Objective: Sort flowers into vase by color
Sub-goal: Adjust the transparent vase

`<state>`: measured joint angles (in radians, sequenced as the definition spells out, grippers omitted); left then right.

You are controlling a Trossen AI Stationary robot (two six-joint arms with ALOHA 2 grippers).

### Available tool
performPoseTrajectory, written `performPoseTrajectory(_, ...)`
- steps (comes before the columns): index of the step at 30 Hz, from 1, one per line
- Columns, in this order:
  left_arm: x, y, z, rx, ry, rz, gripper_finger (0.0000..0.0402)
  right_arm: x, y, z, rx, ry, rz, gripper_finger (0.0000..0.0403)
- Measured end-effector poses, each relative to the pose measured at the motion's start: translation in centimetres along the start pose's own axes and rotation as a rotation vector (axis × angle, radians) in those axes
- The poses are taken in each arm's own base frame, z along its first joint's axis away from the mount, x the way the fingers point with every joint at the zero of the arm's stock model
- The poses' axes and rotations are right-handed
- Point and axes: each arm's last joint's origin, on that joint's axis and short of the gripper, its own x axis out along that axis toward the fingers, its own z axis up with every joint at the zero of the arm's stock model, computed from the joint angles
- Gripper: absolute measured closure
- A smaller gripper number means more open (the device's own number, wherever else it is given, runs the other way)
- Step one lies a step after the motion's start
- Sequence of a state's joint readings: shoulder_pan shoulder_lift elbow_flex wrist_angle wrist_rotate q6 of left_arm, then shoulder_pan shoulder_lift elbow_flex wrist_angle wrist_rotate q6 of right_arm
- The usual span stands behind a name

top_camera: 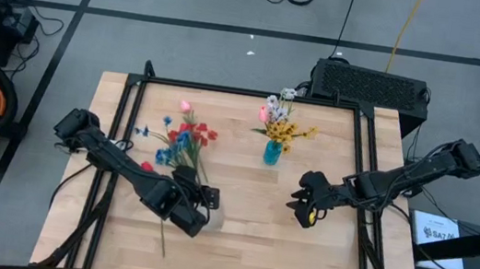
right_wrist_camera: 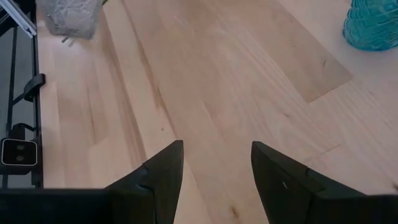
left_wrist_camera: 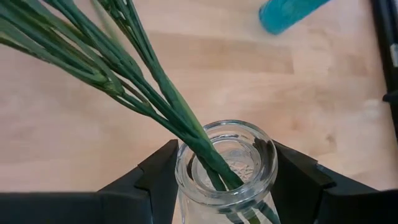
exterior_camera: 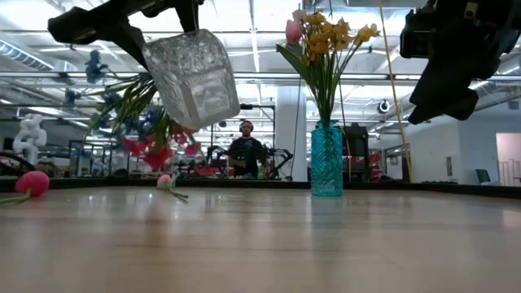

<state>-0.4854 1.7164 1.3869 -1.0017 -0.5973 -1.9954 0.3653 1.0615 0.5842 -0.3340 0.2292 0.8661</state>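
My left gripper (top_camera: 186, 205) is shut on a clear glass vase (exterior_camera: 194, 77), which the low view shows well above the table. Green stems (left_wrist_camera: 143, 81) run into its mouth. Their red and blue blooms (top_camera: 184, 138) spread toward the table's far left. A teal vase (top_camera: 272, 153) stands upright at the far middle with yellow, pink and white flowers (top_camera: 279, 116). A pink tulip (top_camera: 185, 106) and a red bloom (top_camera: 146, 167) lie on the table. My right gripper (top_camera: 305, 205) hovers open over bare wood, near-right of the teal vase. My left gripper pinches the clear vase just below its rim (left_wrist_camera: 227, 186), one finger (left_wrist_camera: 155, 180) on each side of the neck. The vase is lifted clear of the table and tilted. The stems stick out of its mouth, and the blooms (exterior_camera: 151, 134) droop beside it.
A loose green stem (top_camera: 160, 235) lies near the table's near edge, below the left gripper. Black rails (top_camera: 361, 169) run along the table's sides. Open wood lies between the two grippers. A person (exterior_camera: 247, 150) sits in the room beyond the table.
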Motion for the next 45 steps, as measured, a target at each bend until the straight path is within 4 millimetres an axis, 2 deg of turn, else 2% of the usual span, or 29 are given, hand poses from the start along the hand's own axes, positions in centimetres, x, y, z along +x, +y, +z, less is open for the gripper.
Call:
performPoseTrajectory(10,0.0,-0.1,0.4,0.148,-0.125,-0.044,0.0198,0.0,0.0,0.0,0.011,-0.002,-0.003,0.0222)
performPoseTrajectory(15,0.0,-0.2,0.6,0.328,-0.193,-0.045,0.0198,0.1,-0.4,0.4,0.043,-0.017,-0.019,0.0222)
performPoseTrajectory(24,0.4,-0.5,1.6,0.696,-0.327,0.008,0.0198,0.4,-1.4,1.7,0.221,-0.071,-0.053,0.0222)
performPoseTrajectory(27,0.7,-0.7,2.1,0.715,-0.341,0.026,0.0191,0.4,-1.7,2.0,0.264,-0.082,-0.063,0.0222)
performPoseTrajectory(36,0.5,-0.6,2.9,0.745,-0.556,0.056,0.0199,0.5,-2.3,2.5,0.279,-0.098,-0.085,0.0222)
performPoseTrajectory(45,-0.3,-0.6,2.5,0.956,-0.734,0.098,0.0199,0.5,-2.5,2.4,0.162,-0.074,-0.107,0.0222)
